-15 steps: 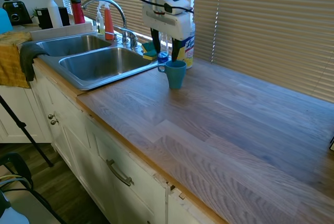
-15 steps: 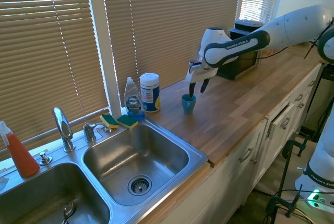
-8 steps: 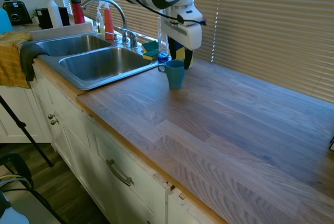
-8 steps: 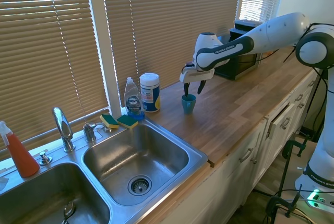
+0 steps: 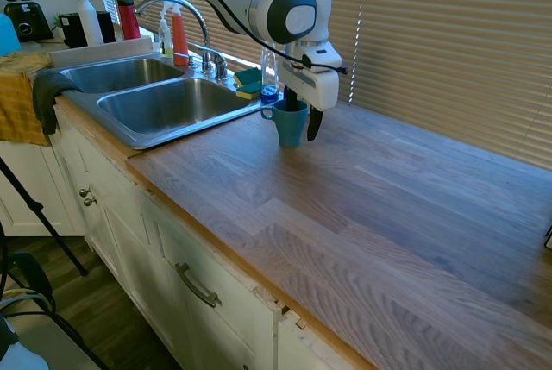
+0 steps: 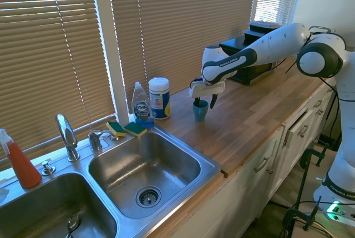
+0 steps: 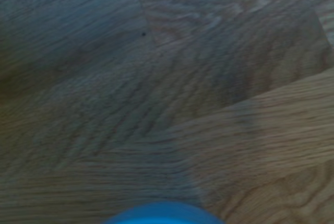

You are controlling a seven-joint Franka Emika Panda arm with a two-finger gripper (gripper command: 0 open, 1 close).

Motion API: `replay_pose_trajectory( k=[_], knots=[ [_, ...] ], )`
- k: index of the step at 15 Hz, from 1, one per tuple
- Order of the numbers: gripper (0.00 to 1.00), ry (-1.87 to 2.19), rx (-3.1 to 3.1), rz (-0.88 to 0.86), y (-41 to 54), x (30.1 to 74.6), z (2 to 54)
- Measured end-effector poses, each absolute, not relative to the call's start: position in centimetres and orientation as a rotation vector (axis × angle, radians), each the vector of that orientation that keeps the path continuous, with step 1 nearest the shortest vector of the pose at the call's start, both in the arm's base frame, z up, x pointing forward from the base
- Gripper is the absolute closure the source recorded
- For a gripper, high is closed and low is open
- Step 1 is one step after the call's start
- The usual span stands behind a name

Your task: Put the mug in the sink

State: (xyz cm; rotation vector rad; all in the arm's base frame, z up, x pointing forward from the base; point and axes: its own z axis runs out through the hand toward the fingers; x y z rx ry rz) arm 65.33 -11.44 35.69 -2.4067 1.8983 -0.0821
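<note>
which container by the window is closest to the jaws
The teal mug: the gripper sits right over its rim. The wipes canister and dish soap bottle stand farther off, toward the sink.

Between the mug (image 5: pixel 290 122) and the sink (image 5: pixel 164 104) you have only bare table (image 5: pixel 362 206), so the way across is open. The near basin is bare inside. Behind the mug, close by, stand a dish soap bottle (image 6: pixel 141 105) and a wipes canister (image 6: pixel 159 98). Two sponges (image 6: pixel 126 128) lie on the sink's back corner. The faucet (image 5: pixel 177 9) arches over the back rim.
</note>
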Motion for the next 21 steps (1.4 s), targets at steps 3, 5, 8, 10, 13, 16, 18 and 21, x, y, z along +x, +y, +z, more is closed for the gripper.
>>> replay_pose_trajectory(
  k=[3, 5, 8, 10, 13, 16, 18, 21],
  knots=[
    [1.0, 1.897, -2.411, -0.063, -11.4, 65.4, 35.2],
    [1.0, 1.898, -2.404, -0.053, -11.3, 65.4, 35.0],
    [1.0, 1.893, -2.4, -0.046, -11.2, 65.4, 35.0],
    [1.0, 1.881, -2.402, -0.041, -11.2, 65.5, 35.0],
    [1.0, 1.865, -2.413, -0.033, -11.1, 65.5, 34.6],
    [1.0, 1.834, -2.431, -0.027, -11.0, 65.5, 34.5],
    [1.0, 1.815, -2.436, -0.021, -11.0, 65.5, 34.4],
    [1.0, 1.784, -2.444, -0.034, -10.5, 65.5, 35.1]
  ],
)
